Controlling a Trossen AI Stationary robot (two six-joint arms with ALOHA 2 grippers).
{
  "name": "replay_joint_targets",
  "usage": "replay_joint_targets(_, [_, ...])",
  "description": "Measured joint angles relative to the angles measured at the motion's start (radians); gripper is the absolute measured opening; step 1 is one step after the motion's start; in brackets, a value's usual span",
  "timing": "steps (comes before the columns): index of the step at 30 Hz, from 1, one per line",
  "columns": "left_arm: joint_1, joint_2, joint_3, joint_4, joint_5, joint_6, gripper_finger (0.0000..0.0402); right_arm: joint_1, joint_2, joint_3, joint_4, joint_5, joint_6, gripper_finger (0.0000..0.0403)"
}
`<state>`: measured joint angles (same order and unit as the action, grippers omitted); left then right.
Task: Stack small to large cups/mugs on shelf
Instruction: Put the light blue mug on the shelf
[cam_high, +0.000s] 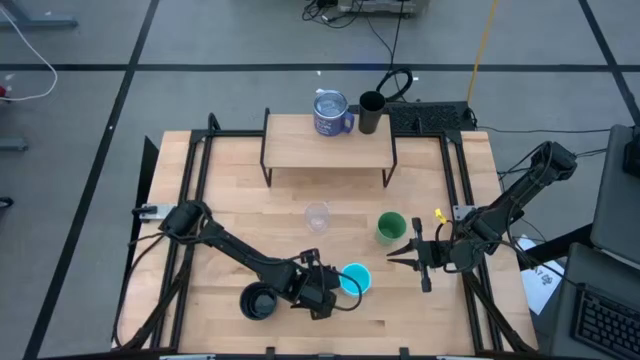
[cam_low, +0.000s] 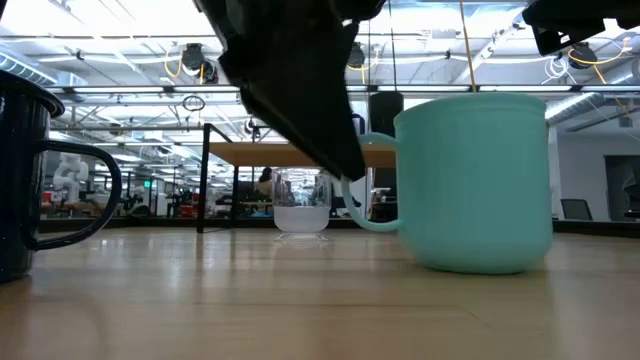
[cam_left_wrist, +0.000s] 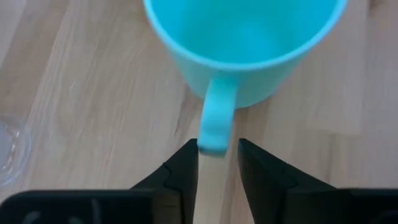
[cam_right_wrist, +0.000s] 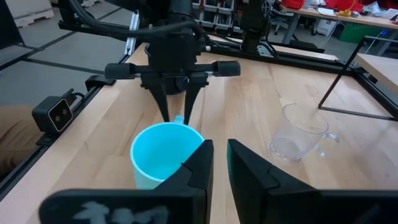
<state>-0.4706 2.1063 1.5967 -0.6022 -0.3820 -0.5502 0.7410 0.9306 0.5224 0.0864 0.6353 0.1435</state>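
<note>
The cyan mug stands upright on the table near the front, its handle toward my left gripper. That gripper is open, its fingers pointing down on either side of the handle. My right gripper is nearly closed, just right of the cyan mug. The dark handled mug stands left of my left gripper. The clear glass and the green cup stand mid-table. The blue-purple mug and the black tumbler stand on the shelf. My left gripper has one finger on each side of the cyan mug's handle, near the handle's outer bend, coming from above and slanting. I cannot tell whether the fingers touch it. The mug stands on the table on its base.
The shelf stands at the table's far middle on thin black legs. Black rails run along the table's left and right sides. Cables and a dark box lie behind the shelf. Bare wood lies between the shelf and the cups.
</note>
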Motion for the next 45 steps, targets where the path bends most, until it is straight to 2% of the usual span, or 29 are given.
replay_joint_targets(8, [0.009,0.000,0.000,0.061,-0.003,0.099,0.0120,0.000,0.000,0.000,0.000,0.000,-0.016,0.0036])
replay_joint_targets(14, [0.030,0.000,0.000,0.088,0.042,0.148,0.0120,0.000,0.000,0.000,0.000,0.000,-0.025,0.0036])
replay_joint_targets(38, [0.031,0.000,0.000,0.107,0.051,0.156,0.0119,0.000,0.000,0.000,0.000,0.000,-0.033,0.0036])
replay_joint_targets(45, [0.031,0.000,0.000,0.107,0.076,0.164,0.0074,0.000,0.000,0.000,0.000,0.000,-0.033,0.0036])
